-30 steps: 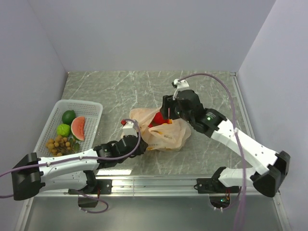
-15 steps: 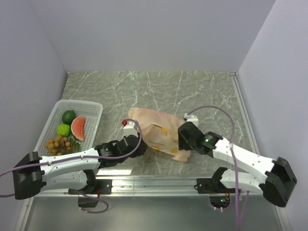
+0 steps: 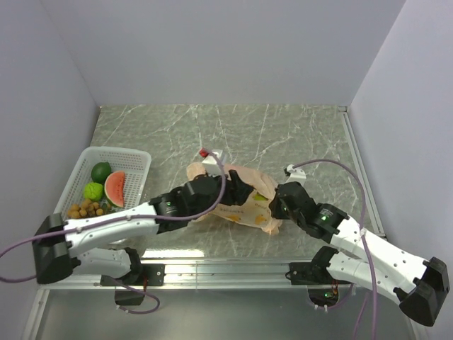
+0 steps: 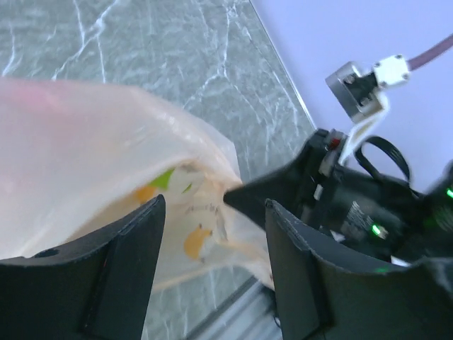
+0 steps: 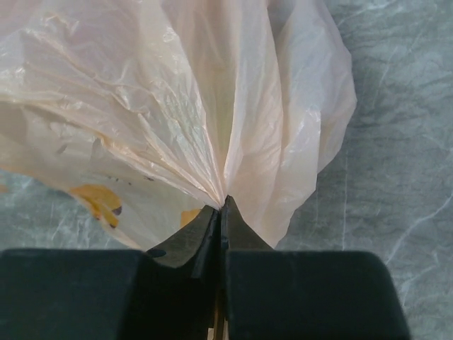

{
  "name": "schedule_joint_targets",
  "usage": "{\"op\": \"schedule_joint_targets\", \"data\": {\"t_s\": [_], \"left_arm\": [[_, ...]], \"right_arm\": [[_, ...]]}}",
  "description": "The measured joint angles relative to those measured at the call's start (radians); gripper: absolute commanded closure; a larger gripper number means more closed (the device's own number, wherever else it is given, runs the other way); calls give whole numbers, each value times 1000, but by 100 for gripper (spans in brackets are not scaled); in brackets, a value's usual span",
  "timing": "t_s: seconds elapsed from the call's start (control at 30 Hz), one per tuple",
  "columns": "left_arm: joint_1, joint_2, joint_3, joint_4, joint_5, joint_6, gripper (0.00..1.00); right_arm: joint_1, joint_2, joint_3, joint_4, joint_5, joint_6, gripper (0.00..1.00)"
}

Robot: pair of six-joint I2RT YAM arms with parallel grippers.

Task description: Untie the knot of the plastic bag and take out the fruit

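Plastic bag (image 3: 237, 202) lies crumpled on the desk (image 3: 283, 134) between the two arms, near the front edge, its long axis running left to right. Right fingers (image 5: 221, 212) are pressed together on a gathered pleat of the film at the bag's right end, the folds fanning away from that pinch toward the far left. Left fingers (image 4: 212, 227) stand apart, hovering over the bag's middle, toward its right end, and holding nothing. No knot shows in any view, and no fruit is plainly seen through the film. Since the right arm anchors one end, the left arm is nearer the free bulk, which lies just below and ahead of it.
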Motion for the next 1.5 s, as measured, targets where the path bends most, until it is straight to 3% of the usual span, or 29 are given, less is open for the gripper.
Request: {"op": "schedule_joint_targets", "data": {"t_s": [0.23, 0.4, 0.5, 0.53, 0.63, 0.8, 0.87, 1.0, 1.13, 1.3, 1.5], "left_arm": [[-2, 298, 61, 82, -31, 91, 48], [-2, 388, 40, 108, -40, 101, 46], [-3, 396, 13, 106, -41, 87, 66], [-3, 409, 14, 95, -40, 78, 82], [-8, 443, 1, 16, -25, 27, 97], [-45, 344, -154, -54, 33, -53, 94], [-64, 292, -184, -95, 47, -71, 89], [-79, 224, -176, -136, 40, -84, 56], [-80, 179, -110, -164, -16, -84, 40], [-56, 172, 10, -164, -112, -80, 42], [18, 298, 106, -167, -132, -51, 48]], "right_arm": [[0, -1, 14, 28, -33, -15, 99], [-9, 2, 41, 25, -10, -14, 100], [-54, 3, 61, 27, 5, -18, 100], [-80, 3, 65, 29, 6, -19, 100], [-162, 1, 74, 31, 18, -31, 100], [-206, -4, 74, 38, 25, -64, 100], [-206, -4, 74, 41, 6, -74, 100], [-206, -21, 42, 89, -47, -90, 100], [-200, -48, -8, 104, -98, -105, 100], [-179, -89, -15, 91, -110, -106, 100], [-174, -139, -18, 77, -113, -101, 100]]}}
